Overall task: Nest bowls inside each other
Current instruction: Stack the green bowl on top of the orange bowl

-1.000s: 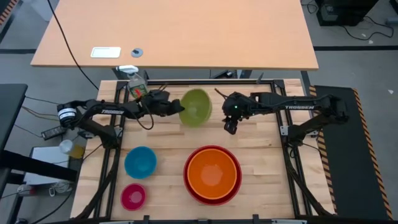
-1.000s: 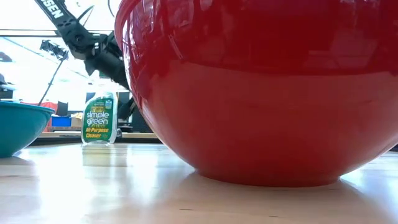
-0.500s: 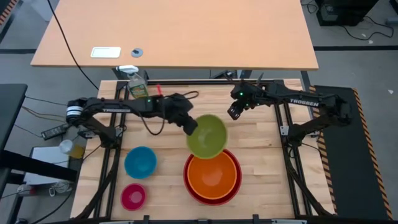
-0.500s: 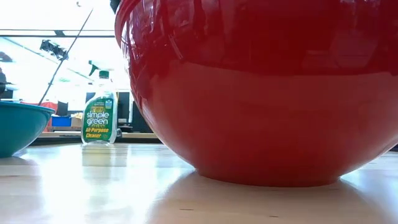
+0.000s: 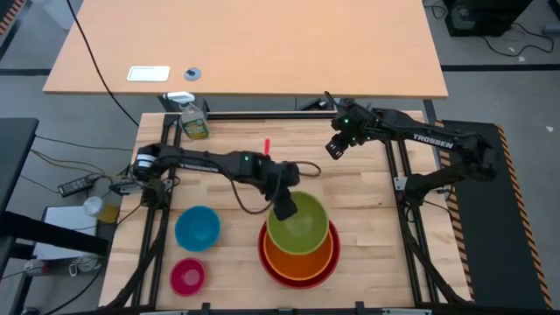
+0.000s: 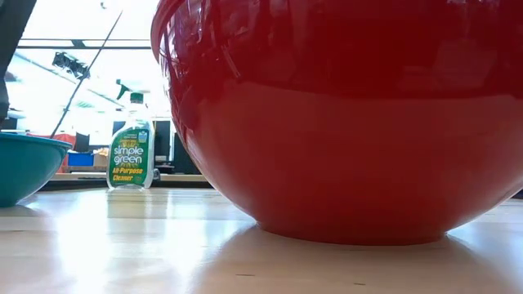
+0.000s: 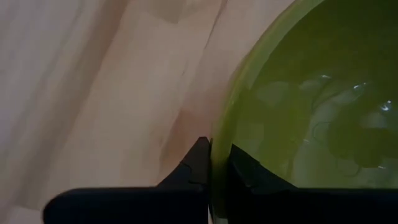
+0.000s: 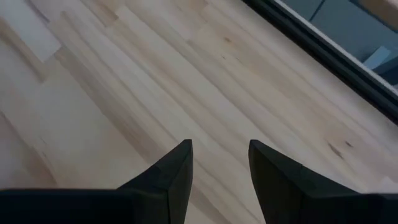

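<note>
The yellow-green bowl stands mouth up over the orange bowl, which sits inside the big red bowl at the table's near middle. My left gripper is shut on the yellow-green bowl's left rim. Whether that bowl rests in the orange one, I cannot tell. The blue bowl and the small pink bowl stand on the table at the near left. My right gripper hovers open over bare wood at the far right. My left gripper pinches the yellow-green bowl's rim on the side toward the table's left. One finger is outside the wall and the other finger is inside. The fingers slant down from the far left. The bowl sits mouth up.
A green spray bottle stands at the table's far left corner. In the low view the red bowl fills most of the picture, with the blue bowl and the bottle to its left. Bare wood lies between the arms.
My left gripper has carried the yellow-green bowl from the table's far middle toward the near edge and right, over the orange and red bowls. The bowl has turned from tilted to more level. My right gripper has drawn back toward the far edge, still open.
</note>
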Action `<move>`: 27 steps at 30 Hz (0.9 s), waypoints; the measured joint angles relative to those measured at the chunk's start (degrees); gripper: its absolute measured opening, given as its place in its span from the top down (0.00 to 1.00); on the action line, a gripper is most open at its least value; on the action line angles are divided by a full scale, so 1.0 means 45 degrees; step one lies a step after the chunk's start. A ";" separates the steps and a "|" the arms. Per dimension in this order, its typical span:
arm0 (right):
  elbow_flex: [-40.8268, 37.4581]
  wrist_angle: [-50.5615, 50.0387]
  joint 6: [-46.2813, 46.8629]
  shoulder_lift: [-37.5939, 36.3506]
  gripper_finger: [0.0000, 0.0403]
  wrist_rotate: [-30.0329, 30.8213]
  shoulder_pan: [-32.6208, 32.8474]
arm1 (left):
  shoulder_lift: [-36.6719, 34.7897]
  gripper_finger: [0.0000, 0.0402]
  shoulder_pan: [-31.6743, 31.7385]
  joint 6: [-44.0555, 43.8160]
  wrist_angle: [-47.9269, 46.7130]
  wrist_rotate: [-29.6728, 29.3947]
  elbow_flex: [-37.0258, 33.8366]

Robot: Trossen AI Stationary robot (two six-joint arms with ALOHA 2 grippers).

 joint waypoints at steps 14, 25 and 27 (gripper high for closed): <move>0.0002 0.0187 -0.0370 -0.0093 0.59 -0.0044 -0.0122 | 0.0810 0.84 -0.1465 0.2156 -0.0163 -0.0914 0.1095; 0.0005 0.0631 -0.0331 -0.0093 0.59 -0.0374 -0.0117 | 0.0668 0.42 -0.1224 0.2402 -0.0103 -0.0105 0.1115; 0.0005 0.0627 -0.0331 -0.0093 0.59 -0.0374 -0.0117 | 0.0649 0.39 -0.1115 0.2312 -0.0140 0.0045 0.1110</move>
